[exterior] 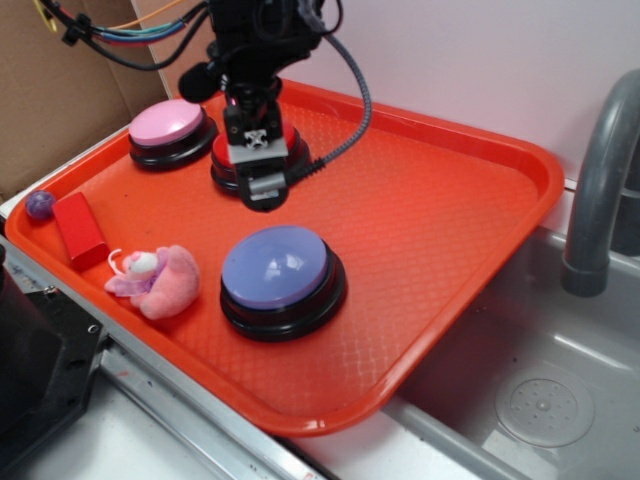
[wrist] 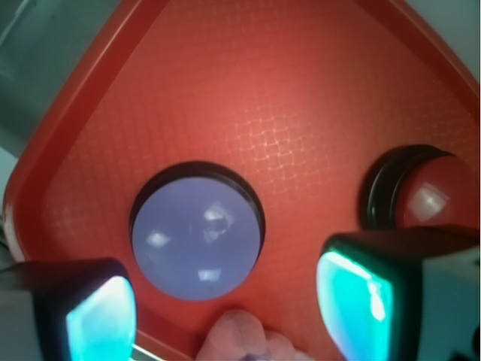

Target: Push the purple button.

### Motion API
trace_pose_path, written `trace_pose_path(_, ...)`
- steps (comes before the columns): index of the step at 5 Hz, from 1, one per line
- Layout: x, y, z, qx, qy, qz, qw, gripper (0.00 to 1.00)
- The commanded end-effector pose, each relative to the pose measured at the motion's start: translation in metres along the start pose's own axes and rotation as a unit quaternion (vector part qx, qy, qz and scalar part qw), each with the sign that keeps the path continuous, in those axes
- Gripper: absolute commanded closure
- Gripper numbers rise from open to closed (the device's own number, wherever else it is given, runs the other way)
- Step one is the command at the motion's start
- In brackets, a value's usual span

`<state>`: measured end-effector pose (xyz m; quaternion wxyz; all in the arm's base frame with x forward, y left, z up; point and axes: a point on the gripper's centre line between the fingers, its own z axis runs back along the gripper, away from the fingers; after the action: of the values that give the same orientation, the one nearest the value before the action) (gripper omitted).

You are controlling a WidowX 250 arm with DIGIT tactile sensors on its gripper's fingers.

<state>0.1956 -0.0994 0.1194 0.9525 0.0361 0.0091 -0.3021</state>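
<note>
The purple button (exterior: 275,268) is a large periwinkle dome on a black base, at the front middle of the orange tray (exterior: 450,220). My gripper (exterior: 262,195) hangs above the tray just behind it, in front of a red button (exterior: 222,162), clear of the dome. In the wrist view the purple button (wrist: 197,239) lies ahead between my two fingers (wrist: 101,320). The gripper (wrist: 225,312) is open with nothing between its pads.
A pink-topped button (exterior: 168,125) sits at the tray's back left. A pink plush toy (exterior: 160,280), a red block (exterior: 78,230) and a small purple ball (exterior: 40,204) lie left of the purple button. A grey faucet (exterior: 600,180) and sink (exterior: 540,400) stand to the right.
</note>
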Motion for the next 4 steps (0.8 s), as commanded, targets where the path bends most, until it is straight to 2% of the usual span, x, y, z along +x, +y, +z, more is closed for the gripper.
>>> trace_pose_path(1, -0.002, -0.008, 0.023, 0.006, -0.028, 0.01, 1.0, 0.0)
trace_pose_path(2, -0.008, -0.006, 0.029, 0.005, -0.046, 0.021, 0.999, 0.0)
trace_pose_path(3, -0.018, -0.002, 0.038, 0.009, -0.05, 0.042, 0.998, 0.0)
trace_pose_path(4, -0.024, 0.006, 0.049, -0.007, -0.056, 0.057, 0.997, 0.0)
